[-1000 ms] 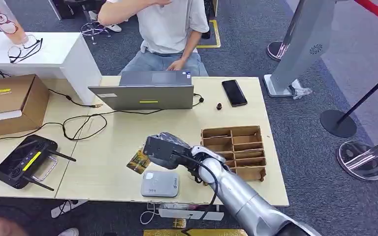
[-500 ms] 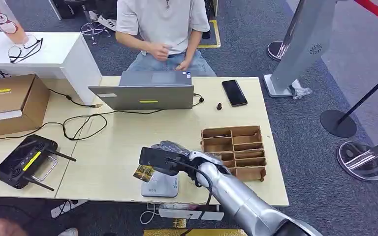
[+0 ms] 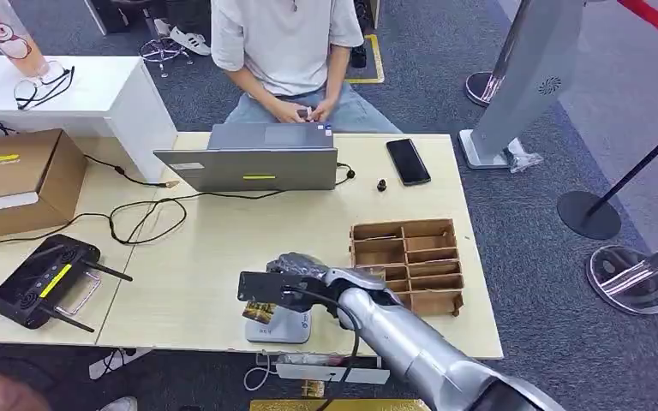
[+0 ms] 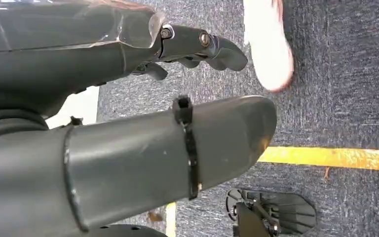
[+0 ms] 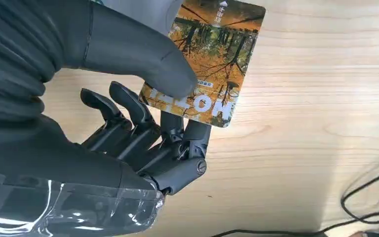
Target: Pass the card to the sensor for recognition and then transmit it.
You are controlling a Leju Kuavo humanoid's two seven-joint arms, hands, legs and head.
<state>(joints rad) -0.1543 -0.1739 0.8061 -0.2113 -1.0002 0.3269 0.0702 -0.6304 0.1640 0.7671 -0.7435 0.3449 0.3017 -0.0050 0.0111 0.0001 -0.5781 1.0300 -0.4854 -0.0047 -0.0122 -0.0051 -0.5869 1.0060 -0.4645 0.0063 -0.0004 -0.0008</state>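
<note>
My right hand hovers over the small grey sensor box near the table's front edge. It pinches a card printed with an autumn tree picture between thumb and fingers. A corner of the card peeks out under the hand, above the sensor's left part. My left hand hangs beside my body over dark carpet, fingers open and extended, holding nothing.
A compartmented cardboard tray stands just right of the hand. A laptop, a black phone, cables, a black controller and a cardboard box share the table. A person sits behind the laptop.
My right hand has lowered the card toward the sensor. The person behind the laptop lowered an arm and brought both hands together.
</note>
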